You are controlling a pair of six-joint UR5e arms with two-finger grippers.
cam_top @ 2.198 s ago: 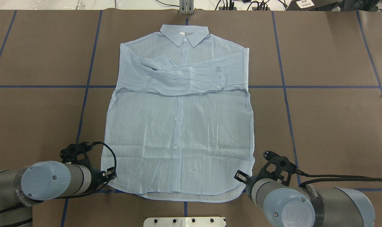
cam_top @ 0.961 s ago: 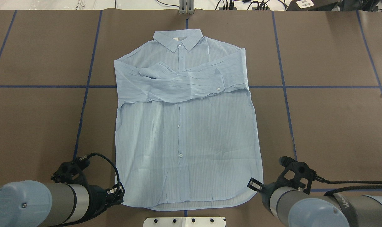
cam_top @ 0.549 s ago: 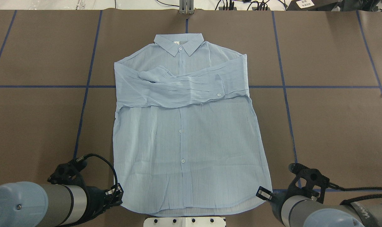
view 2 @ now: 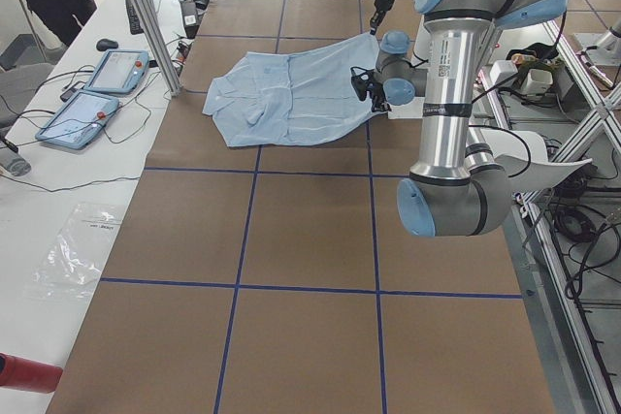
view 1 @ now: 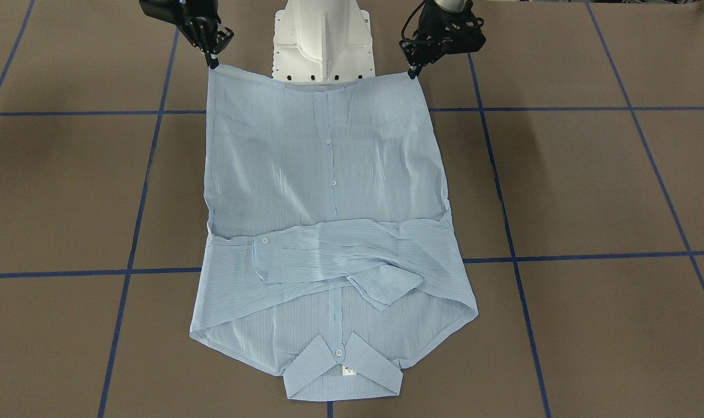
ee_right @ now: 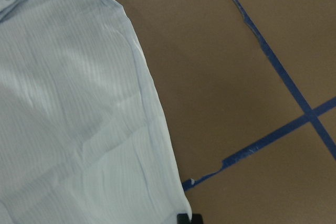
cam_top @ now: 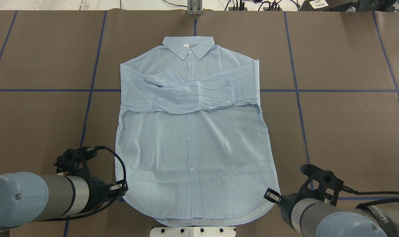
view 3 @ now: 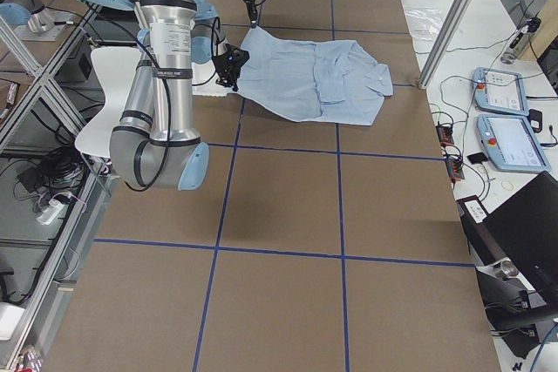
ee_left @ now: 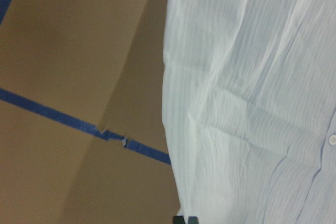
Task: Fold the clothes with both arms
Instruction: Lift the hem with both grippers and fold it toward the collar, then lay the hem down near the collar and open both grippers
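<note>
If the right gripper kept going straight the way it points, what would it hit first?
The right gripper points roughly down, pinching a hem corner of the shirt. Straight on it would probably meet the brown table beside the shirt's edge, near the blue tape line; the gripper is well above it.

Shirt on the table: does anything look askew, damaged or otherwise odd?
Nothing damaged. The light blue striped button-up shirt lies partly flat, wrinkled, sleeves crossed unevenly over its chest; its hem, pinched and lifted by left gripper and right gripper, overlaps the white base plate.
</note>
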